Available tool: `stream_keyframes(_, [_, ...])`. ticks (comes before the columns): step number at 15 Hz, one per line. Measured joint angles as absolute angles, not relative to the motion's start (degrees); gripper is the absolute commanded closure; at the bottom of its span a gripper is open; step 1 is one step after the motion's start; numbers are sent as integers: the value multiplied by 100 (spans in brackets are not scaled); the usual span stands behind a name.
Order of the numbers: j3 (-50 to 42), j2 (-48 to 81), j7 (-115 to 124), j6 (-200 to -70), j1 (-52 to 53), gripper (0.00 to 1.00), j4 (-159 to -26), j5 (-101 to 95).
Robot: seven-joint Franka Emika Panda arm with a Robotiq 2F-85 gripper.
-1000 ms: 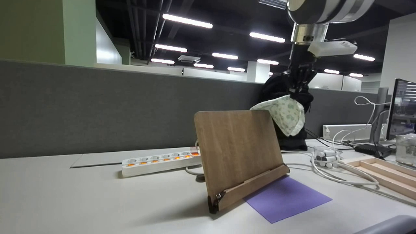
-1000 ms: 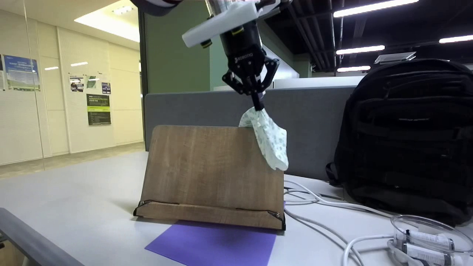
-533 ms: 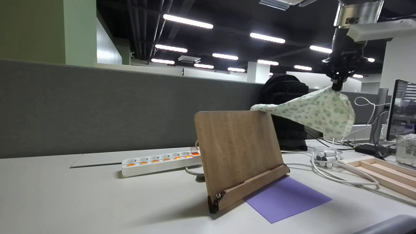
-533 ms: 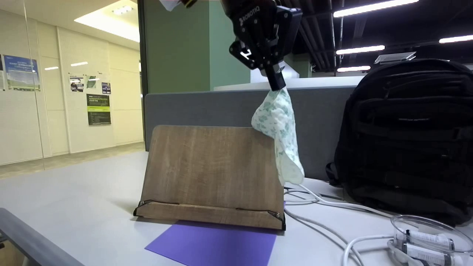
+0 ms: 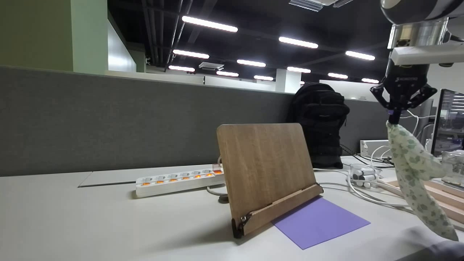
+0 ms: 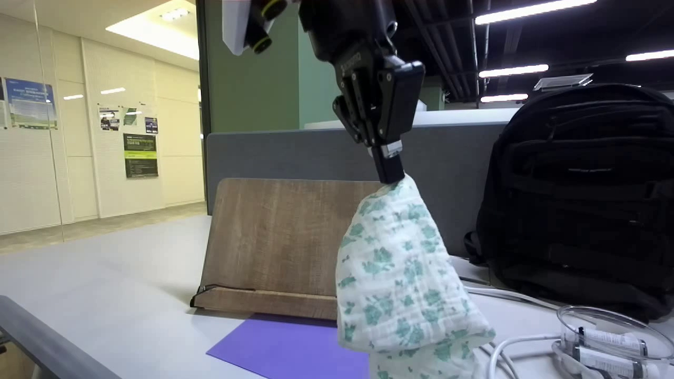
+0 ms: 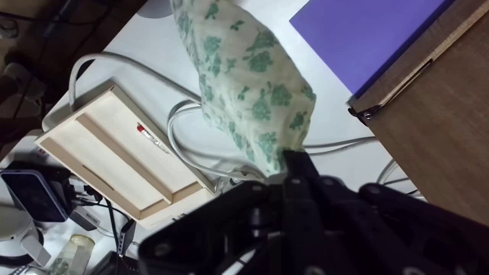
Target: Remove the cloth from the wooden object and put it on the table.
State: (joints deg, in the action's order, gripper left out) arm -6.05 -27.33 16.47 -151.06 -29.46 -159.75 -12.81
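The pale green-and-white cloth (image 5: 407,159) hangs from my gripper (image 5: 394,119), pinched at its top end, and is off the wooden stand (image 5: 268,166). In an exterior view the gripper (image 6: 390,171) and cloth (image 6: 405,273) are in front of the right part of the stand (image 6: 284,242) from that camera and hide it. In the wrist view the fingers (image 7: 288,164) are shut on the cloth (image 7: 248,76); its far end leaves the frame. The stand (image 7: 439,126) is to the side there. The cloth hangs over the table (image 5: 108,224); I cannot tell whether its lower end touches.
A purple sheet (image 5: 322,223) lies before the stand. A power strip (image 5: 177,183) and black backpack (image 5: 319,123) stand behind. A shallow wooden tray (image 7: 126,152), white cables (image 7: 179,130), a clear container (image 6: 611,337) and a monitor (image 5: 449,119) are nearby.
The cloth was draped over the stand's top corner and has come fully off it. In an exterior view the gripper has moved right, rising and then lowering, with the cloth still held.
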Motion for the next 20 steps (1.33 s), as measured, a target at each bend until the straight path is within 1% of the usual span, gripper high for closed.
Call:
stream_keyframes(7, [-435,-1748,2066,-15891,-2613,100,-15699,-643])
stream_keyframes(8, [-410,-1601,2120,-15953,-2537,74,-15626,-583])
stream_keyframes(9, [-397,-1454,2152,-15991,-2453,73,-15545,-521])
stream_keyframes(11, [-392,-1190,2249,-15988,-2306,60,-15387,-421])
stream_keyframes(12, [-392,-1065,2311,-15982,-2246,52,-15311,-385])
stream_keyframes(14, [-400,-858,2436,-15967,-2139,40,-15176,-310])
stream_keyframes(15, [-408,-774,2492,-15964,-2087,32,-15116,-293])
stream_keyframes(17, [-429,-672,2522,-15962,-1973,20,-15034,-227])
stream_keyframes(18, [-435,-651,2522,-15955,-1914,12,-15008,-221])
stream_keyframes(20, [-440,-648,2510,-15899,-1779,1,-14983,-213])
